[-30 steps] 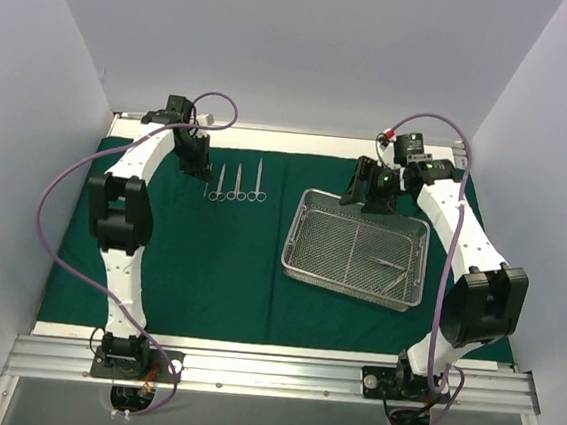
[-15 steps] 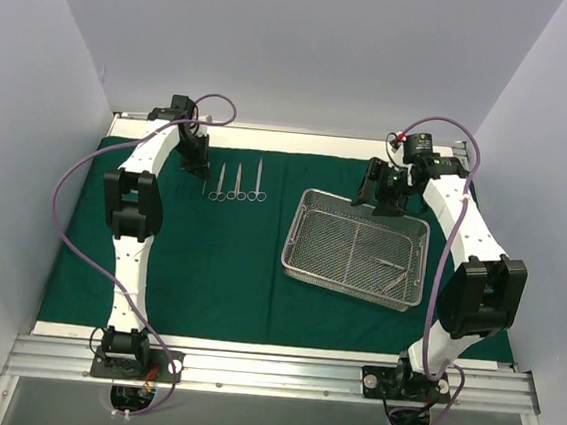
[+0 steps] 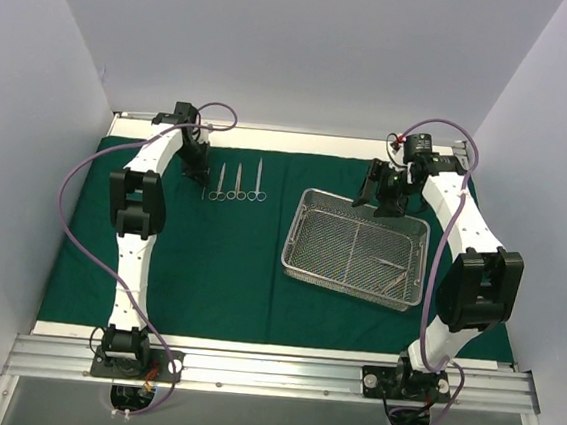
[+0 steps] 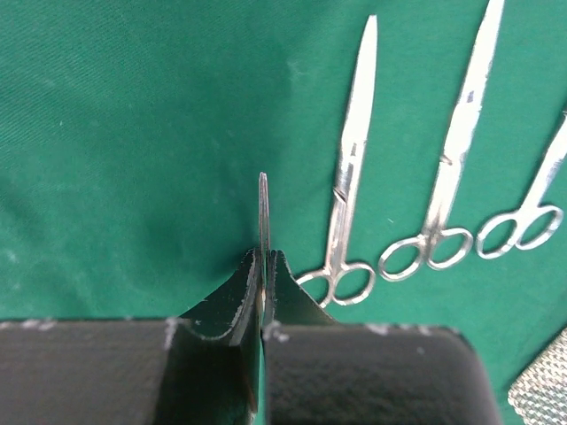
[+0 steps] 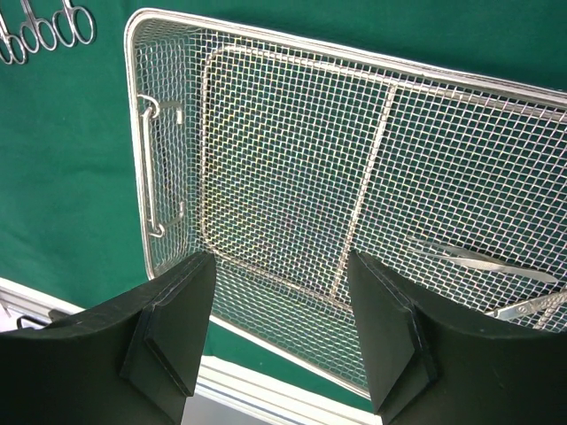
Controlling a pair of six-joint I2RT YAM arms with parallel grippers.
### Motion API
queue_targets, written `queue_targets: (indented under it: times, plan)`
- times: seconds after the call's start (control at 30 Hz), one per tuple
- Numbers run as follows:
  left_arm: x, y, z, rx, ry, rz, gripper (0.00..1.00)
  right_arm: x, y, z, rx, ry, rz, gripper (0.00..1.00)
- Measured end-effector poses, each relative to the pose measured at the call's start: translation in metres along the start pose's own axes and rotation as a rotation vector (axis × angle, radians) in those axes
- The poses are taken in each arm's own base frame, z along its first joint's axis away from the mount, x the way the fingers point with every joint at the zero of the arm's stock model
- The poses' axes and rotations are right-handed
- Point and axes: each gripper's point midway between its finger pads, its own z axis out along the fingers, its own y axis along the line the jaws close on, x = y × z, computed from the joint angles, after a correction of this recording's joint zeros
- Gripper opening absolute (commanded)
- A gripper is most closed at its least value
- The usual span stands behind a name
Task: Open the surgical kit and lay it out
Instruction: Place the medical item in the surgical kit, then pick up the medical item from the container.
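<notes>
- Drape lies spread flat on the bench, with the mesh tray on its right half.
- Three scissors lie in a row, far left.
- Left claw pinches a thin steel instrument beside them.
- Right claw gapes empty over the tray's far edge.

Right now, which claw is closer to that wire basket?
The right one. The right gripper hangs above the far edge of the wire-mesh tray, jaws open. The left gripper is well off to its left, beside the row of scissors, shut on a thin steel instrument.
</notes>
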Motion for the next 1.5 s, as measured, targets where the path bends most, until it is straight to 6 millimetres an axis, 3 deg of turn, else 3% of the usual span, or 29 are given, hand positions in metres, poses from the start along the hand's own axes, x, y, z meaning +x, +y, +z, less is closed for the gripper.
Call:
queue_targets:
  times: [0.07,0.2,0.43,0.6,0.87,1.0,1.07,1.3,1.37,1.5]
  plan:
    - [0.002,0.002,0.006,-0.002,0.011,0.0,0.03,0.0,-0.001,0.0,0.001,0.0,-0.003,0.62]
    - [0.002,0.004,0.005,-0.01,0.01,0.009,0.17,-0.001,-0.009,-0.004,0.049,0.005,-0.03,0.63]
    - [0.001,0.004,0.005,-0.011,0.009,0.013,0.35,-0.008,-0.047,-0.013,0.247,-0.006,-0.136,0.65]
    - [0.0,0.004,0.004,-0.013,0.005,0.009,0.41,-0.005,-0.071,-0.011,0.35,0.017,-0.188,0.64]
    - [0.0,0.007,0.0,-0.033,0.002,0.005,0.45,0.001,-0.085,-0.009,0.398,0.042,-0.232,0.62]
    - [0.002,0.013,-0.016,-0.068,-0.01,-0.019,0.46,0.005,-0.091,-0.008,0.406,0.071,-0.292,0.59]
    - [0.007,0.011,-0.035,-0.07,-0.025,-0.032,0.46,0.012,-0.097,-0.005,0.409,0.102,-0.333,0.59]
    - [0.028,-0.011,-0.096,-0.019,-0.122,-0.056,0.46,0.058,-0.125,0.012,0.414,0.263,-0.441,0.52]
    - [0.036,-0.018,-0.101,0.004,-0.13,-0.06,0.46,0.064,-0.126,0.016,0.406,0.283,-0.469,0.5]
    - [0.055,-0.025,-0.09,0.035,-0.087,-0.067,0.44,0.071,-0.124,0.024,0.391,0.291,-0.533,0.5]
